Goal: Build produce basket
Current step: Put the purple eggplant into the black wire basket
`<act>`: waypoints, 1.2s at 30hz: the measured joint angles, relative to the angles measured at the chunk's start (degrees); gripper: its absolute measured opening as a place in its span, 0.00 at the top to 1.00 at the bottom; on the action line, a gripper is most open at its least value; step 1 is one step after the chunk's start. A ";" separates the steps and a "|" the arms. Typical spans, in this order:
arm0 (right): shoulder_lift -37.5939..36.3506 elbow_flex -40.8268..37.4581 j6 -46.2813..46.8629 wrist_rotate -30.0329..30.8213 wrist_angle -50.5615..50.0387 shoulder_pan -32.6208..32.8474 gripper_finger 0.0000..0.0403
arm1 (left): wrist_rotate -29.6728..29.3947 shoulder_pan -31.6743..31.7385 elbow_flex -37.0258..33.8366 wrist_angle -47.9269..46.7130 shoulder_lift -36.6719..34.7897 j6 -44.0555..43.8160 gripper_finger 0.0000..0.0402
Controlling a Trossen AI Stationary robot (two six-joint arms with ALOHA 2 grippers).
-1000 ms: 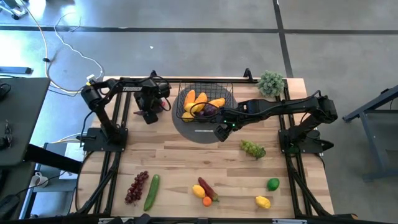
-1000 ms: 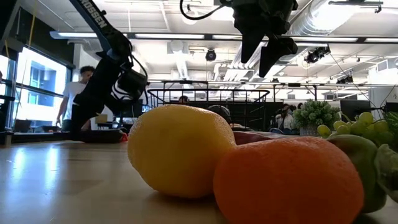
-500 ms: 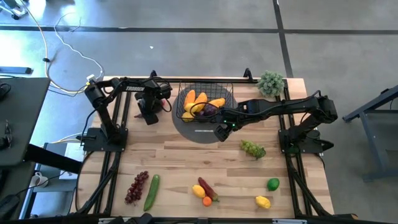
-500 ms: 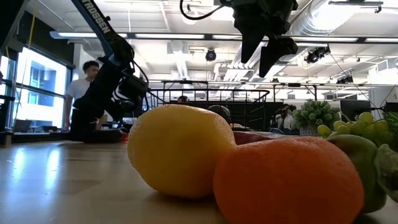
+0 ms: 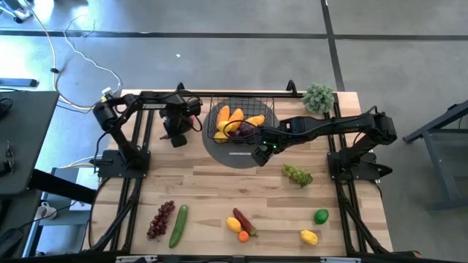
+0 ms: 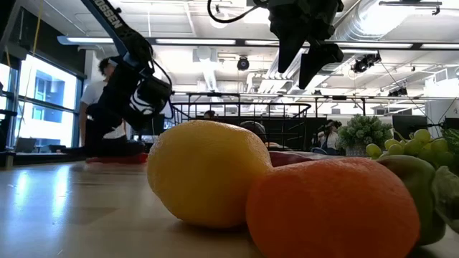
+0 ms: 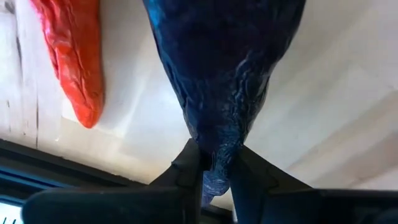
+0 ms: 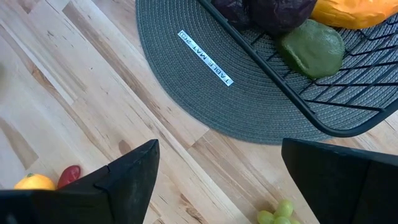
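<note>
Looking down from above, we see a wooden tabletop [image 5: 219,183] with a black wire basket [image 5: 241,119] sitting on a round grey mat [image 5: 232,153] near the far edge. The basket already holds yellow and orange produce and a dark purple piece. Our left tool [image 5: 175,136] is just left of the basket, and its wrist view shows the fingers pinched tight on the narrow tip of a dark purple eggplant [image 7: 224,74], with a red chili [image 7: 74,56] lying beside it. Our right tool [image 5: 260,155] hovers over the mat's near edge beside the basket, its fingers spread wide and holding nothing. Green grapes [image 5: 297,174] lie near it. Purple grapes [image 5: 161,219], a cucumber [image 5: 178,225], a lime [image 5: 320,216] and a lemon [image 5: 309,237] rest along the near side.
</note>
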 joint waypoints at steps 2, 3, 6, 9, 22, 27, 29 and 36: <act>0.00 0.00 0.01 -0.01 0.00 0.00 0.21 | 1.02 -0.35 0.00 -0.54 -1.50 -0.33 0.89; 0.00 0.00 0.01 0.01 0.00 0.00 0.21 | 1.32 -0.43 0.00 -0.62 -2.38 -0.42 0.89; 0.00 0.00 0.01 0.01 0.00 0.00 0.21 | 3.94 -0.40 0.00 -0.90 -5.33 -0.55 0.89; 0.00 0.00 0.01 0.00 0.00 -0.01 0.21 | 7.56 -0.40 0.00 -1.62 -8.91 -1.04 0.89; 0.00 0.00 0.14 0.36 0.00 -0.02 0.21 | 12.00 -0.40 0.00 -2.64 -25.63 -6.49 0.89; 0.00 0.00 0.18 3.05 0.02 0.00 0.21 | 17.00 -0.40 0.00 -0.47 -31.04 -9.64 0.89; 0.00 0.00 0.16 4.83 0.02 0.00 0.21 | 19.41 -0.40 0.00 1.78 -32.88 -11.18 0.89; 0.00 0.00 -0.70 10.56 0.04 -0.67 0.21 | 23.22 -0.40 0.00 13.58 -36.69 -17.77 0.89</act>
